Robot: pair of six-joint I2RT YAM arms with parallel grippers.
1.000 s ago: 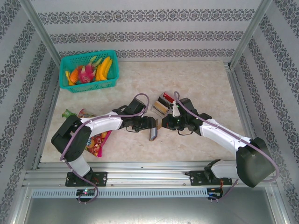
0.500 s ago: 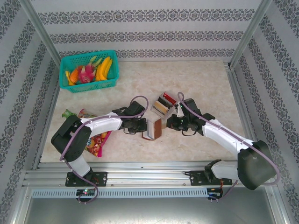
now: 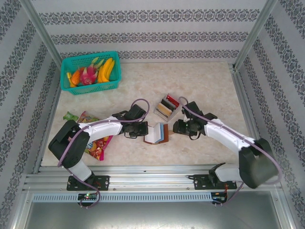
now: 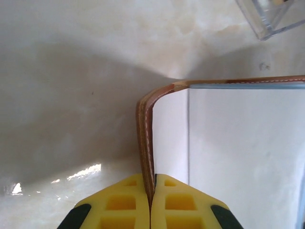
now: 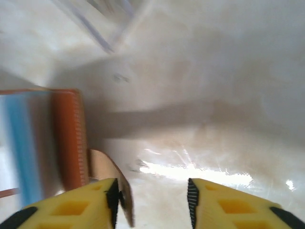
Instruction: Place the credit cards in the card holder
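Pinching the curved, stitched brown leather card holder [image 4: 145, 125], left hand [image 4: 152, 191] closed tight; right hand [image 5: 151, 195] parted, empty.

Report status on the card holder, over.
Left gripper shut on card holder cover. Right gripper open beside it. Holder spread open on table. Card stand behind, apart.

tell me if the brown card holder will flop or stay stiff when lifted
The card holder is probably floppy: its leather flap curves sharply beyond the left gripper pinching it. It looks thin, so likely light. Lifted by that flap, the rest may sag or swing.
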